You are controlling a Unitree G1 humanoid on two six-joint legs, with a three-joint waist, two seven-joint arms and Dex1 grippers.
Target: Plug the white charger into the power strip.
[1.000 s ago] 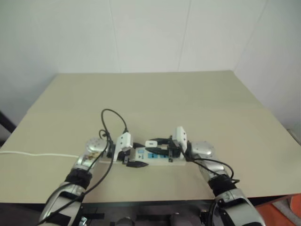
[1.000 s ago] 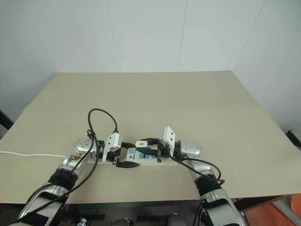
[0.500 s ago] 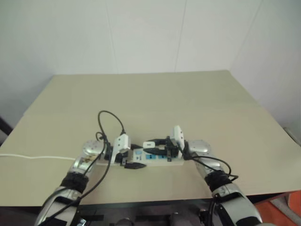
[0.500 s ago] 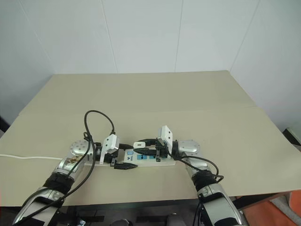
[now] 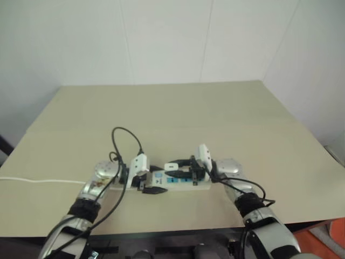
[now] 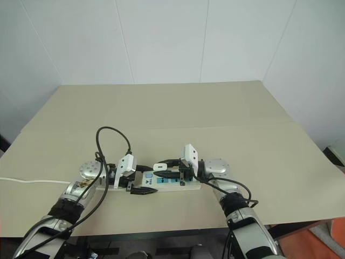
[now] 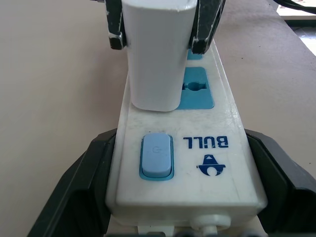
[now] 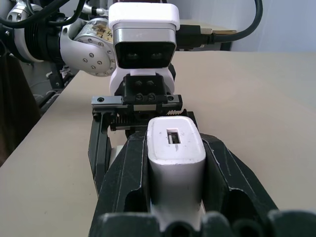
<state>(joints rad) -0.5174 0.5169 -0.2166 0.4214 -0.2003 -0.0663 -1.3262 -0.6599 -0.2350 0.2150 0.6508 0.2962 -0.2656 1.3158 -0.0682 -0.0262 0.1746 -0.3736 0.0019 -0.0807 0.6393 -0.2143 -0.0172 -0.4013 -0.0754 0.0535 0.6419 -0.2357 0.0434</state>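
The right gripper [image 8: 175, 197] clamps the white charger [image 7: 157, 54] upright on the power strip [image 7: 197, 163] (switch end grasped by the left gripper [image 7: 182, 192]).

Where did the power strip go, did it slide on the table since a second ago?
No. The power strip sits the same way against the table edges; the whole picture shifted, so the camera moved.

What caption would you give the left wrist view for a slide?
Left gripper clamps the power strip at its switch end while the right gripper holds the white charger on a blue socket.
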